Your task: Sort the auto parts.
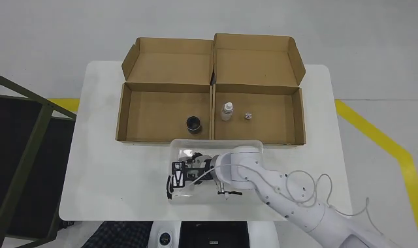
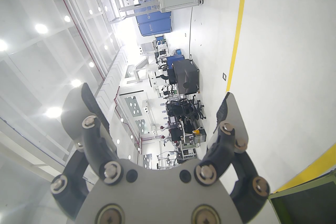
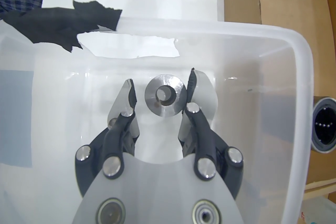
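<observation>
Inside the clear bin [image 3: 302, 51] closest to the robot, the right gripper [image 3: 161, 89] sits open around a metal ring [image 3: 164, 99]. One finger [image 3: 193, 83] touches its side, the other is just off it. Reads as lined up for a side pinch, not clamped yet. Left gripper [image 2: 157, 97] is open and empty, aimed away from the table [image 1: 104, 183], probably parked clear. Beyond the bin, the left box [image 1: 140, 127] holds a dark cylinder [image 1: 194, 124]. The right box [image 1: 281, 124] holds a white bottle-shaped part [image 1: 226, 111] and a small bit [image 1: 248, 116], likely one box per part type.
</observation>
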You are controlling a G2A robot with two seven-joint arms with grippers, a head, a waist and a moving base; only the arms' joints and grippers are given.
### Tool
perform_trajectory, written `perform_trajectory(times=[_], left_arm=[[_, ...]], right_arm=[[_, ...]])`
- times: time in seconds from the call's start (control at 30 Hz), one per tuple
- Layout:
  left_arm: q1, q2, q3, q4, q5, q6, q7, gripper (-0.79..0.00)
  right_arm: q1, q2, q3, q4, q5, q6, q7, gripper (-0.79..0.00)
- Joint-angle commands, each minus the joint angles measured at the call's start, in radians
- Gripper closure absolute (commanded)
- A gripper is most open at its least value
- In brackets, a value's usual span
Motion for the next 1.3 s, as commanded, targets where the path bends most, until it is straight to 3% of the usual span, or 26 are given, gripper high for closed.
perform_trajectory(times=[0.0, 0.07, 0.1, 0.53, 0.93, 1.27], left_arm=[[0.000, 0.000, 0.000, 0.000, 0.000, 0.000, 0.000, -0.785], [0.000, 0.000, 0.000, 0.000, 0.000, 0.000, 0.000, -0.785], [0.000, 0.000, 0.000, 0.000, 0.000, 0.000, 0.000, -0.785], [0.000, 0.000, 0.000, 0.000, 0.000, 0.000, 0.000, -0.785], [0.000, 0.000, 0.000, 0.000, 0.000, 0.000, 0.000, -0.785], [0.000, 0.000, 0.000, 0.000, 0.000, 0.000, 0.000, -0.785]], right_arm=[[0.001, -0.001, 0.001, 0.003, -0.001, -0.002, 0.001, -0.145], [0.002, -0.002, 0.002, 0.003, -0.001, -0.003, 0.001, -0.025], [0.001, -0.003, 0.002, 0.000, 0.000, -0.005, 0.002, 0.000], [-0.054, 0.023, 0.071, -0.103, 0.011, -0.050, 0.016, 0.000], [-0.147, 0.070, 0.223, -0.244, 0.053, -0.088, -0.004, 0.000], [-0.228, 0.110, 0.401, -0.407, 0.201, -0.144, -0.044, 0.000]])
